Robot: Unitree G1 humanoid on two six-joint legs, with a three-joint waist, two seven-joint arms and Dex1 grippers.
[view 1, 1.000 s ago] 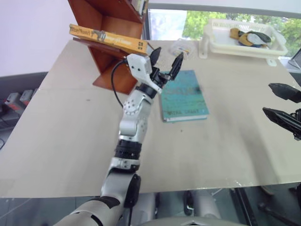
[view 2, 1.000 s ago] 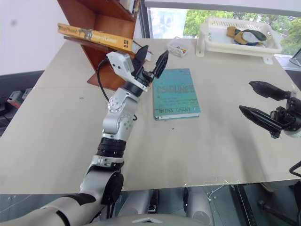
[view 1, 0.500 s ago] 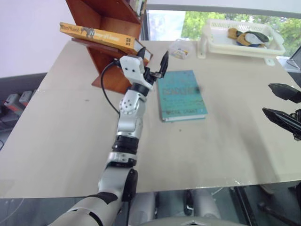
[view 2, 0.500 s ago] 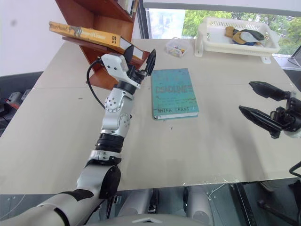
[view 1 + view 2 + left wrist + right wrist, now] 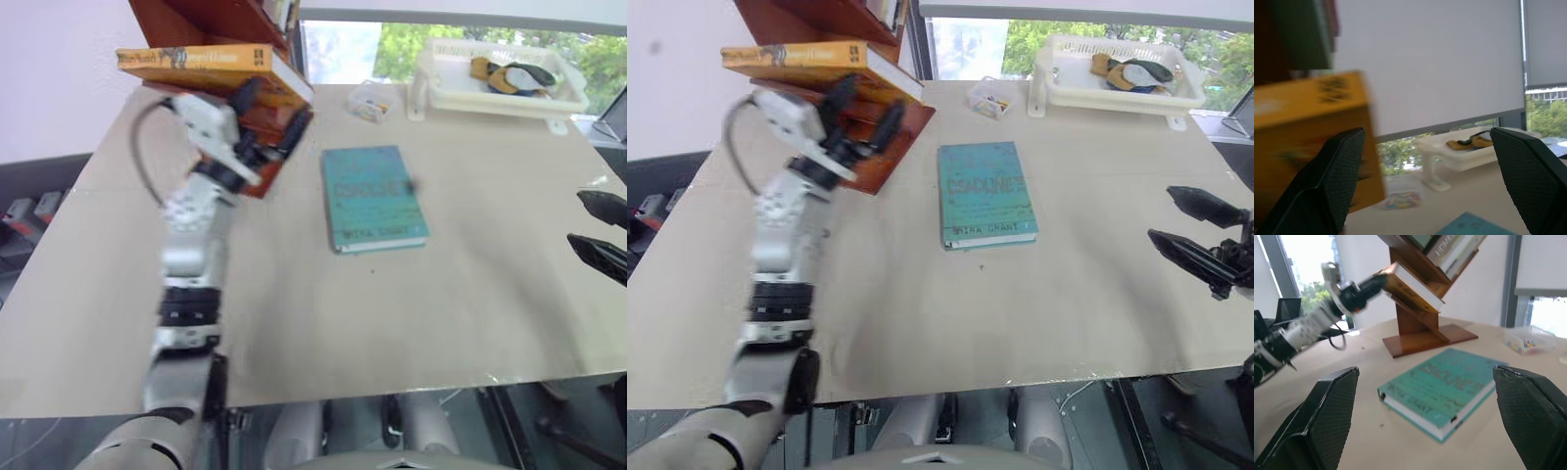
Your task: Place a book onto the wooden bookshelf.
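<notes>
You get bright daylight from the window (image 5: 392, 44) behind the table (image 5: 411, 294), which shows soft, faint shadows. The left arm (image 5: 191, 245) smears with motion blur, the book (image 5: 1308, 142) is blurred in your left wrist view, and the outdoor greenery looks washed out.

A broad beige table (image 5: 950, 304) carries everything. At its far left corner stands the wooden bookshelf (image 5: 884, 147), its flat reddish-brown base resting on the tabletop; the orange-yellow book (image 5: 803, 61) lies on one of its slanted boards, and other books stand in a compartment higher up. A teal book (image 5: 987, 193) lies flat near the table's middle. A small clear box (image 5: 988, 99) sits further back, and a white plastic basket (image 5: 1114, 91) stands at the far right edge
</notes>
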